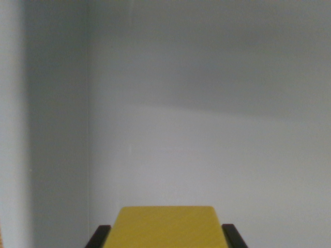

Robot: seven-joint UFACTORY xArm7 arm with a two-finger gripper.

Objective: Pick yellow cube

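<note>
The yellow cube (pixel 165 227) fills the bottom centre of the wrist view, only its top face showing before the frame cuts it off. Two black fingertips flank it, one (pixel 98 236) at the wrist view's left and one (pixel 234 236) at the right, both pressed against its sides. My gripper (pixel 166 236) is shut on the cube. The cube's lower part and the rest of the fingers are out of frame.
A plain grey-white surface (pixel 207 129) fills the view, blurred, with a soft shadow band across the upper part. A vertical seam or edge (pixel 89 129) runs down the wrist view's left side.
</note>
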